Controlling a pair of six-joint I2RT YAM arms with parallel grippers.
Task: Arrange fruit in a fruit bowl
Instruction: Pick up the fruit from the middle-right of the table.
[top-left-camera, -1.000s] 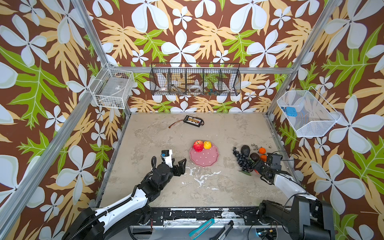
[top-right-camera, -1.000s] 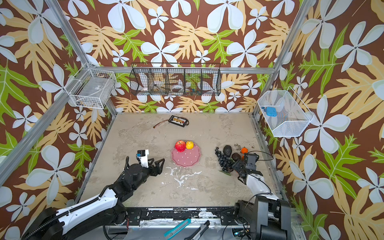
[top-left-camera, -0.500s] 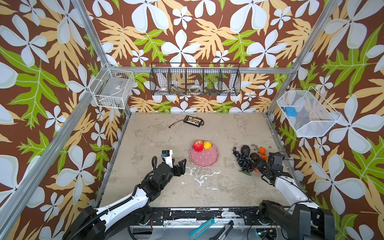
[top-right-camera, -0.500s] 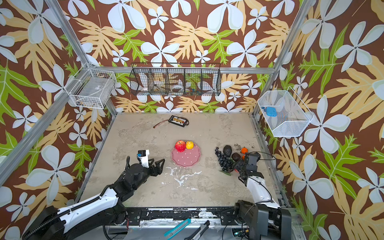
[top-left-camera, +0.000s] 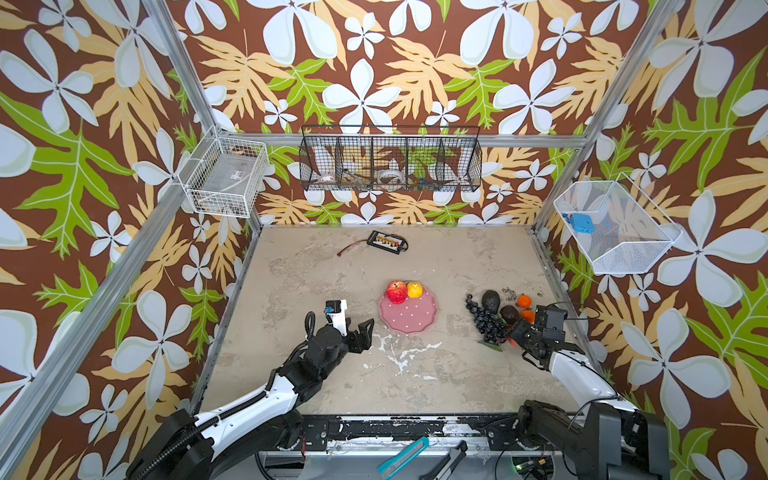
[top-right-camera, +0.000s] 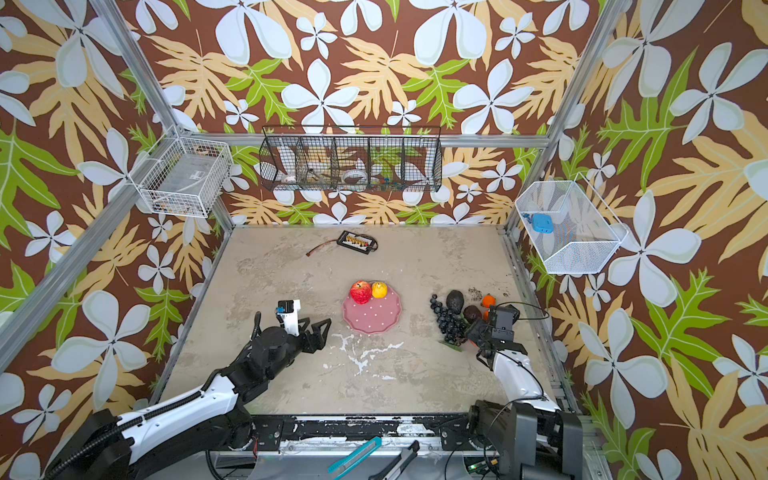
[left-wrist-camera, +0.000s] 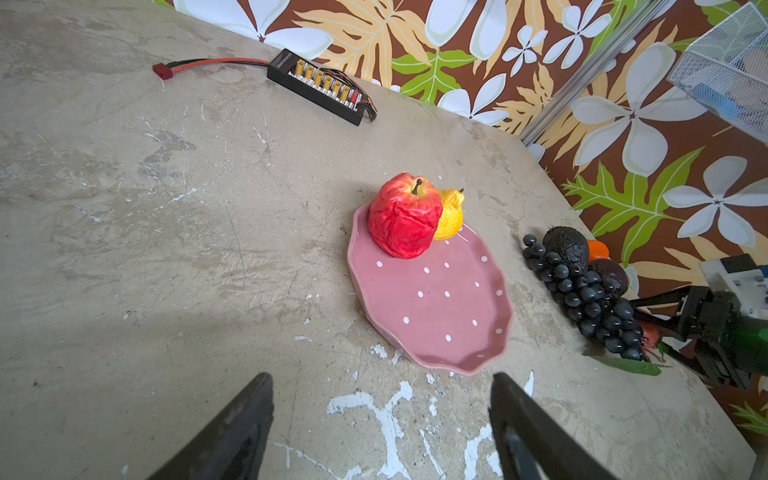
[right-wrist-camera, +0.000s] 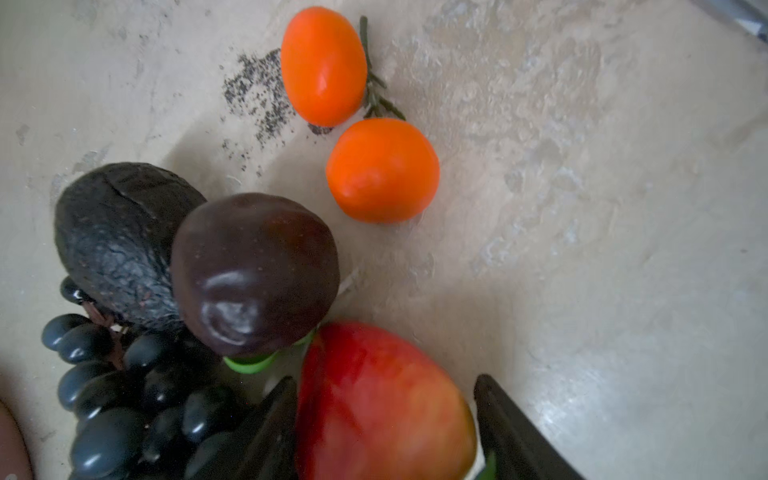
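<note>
The pink polka-dot fruit bowl (top-left-camera: 409, 322) (left-wrist-camera: 440, 307) holds a red apple (top-left-camera: 397, 291) and a yellow pear (top-left-camera: 414, 289) at its far rim. To its right on the table lie a black grape bunch (top-left-camera: 484, 322), a dark avocado (top-left-camera: 491, 300), a dark purple fruit (right-wrist-camera: 253, 274) and two oranges (right-wrist-camera: 322, 66) (right-wrist-camera: 382, 170). My right gripper (top-left-camera: 517, 336) (right-wrist-camera: 384, 382) is open around a red fruit (right-wrist-camera: 374, 411). One finger touches it and the other stands slightly off. My left gripper (top-left-camera: 361, 328) (left-wrist-camera: 380, 378) is open and empty, just left of the bowl.
A black connector strip (top-left-camera: 385, 242) with a red wire lies near the back wall. A flat green leaf (left-wrist-camera: 631, 365) lies by the grapes. Wire baskets hang on the back wall (top-left-camera: 390, 160), the left wall (top-left-camera: 226, 178) and the right wall (top-left-camera: 615, 228).
My right gripper has barely moved beside the fruit pile. The left arm has not moved.
</note>
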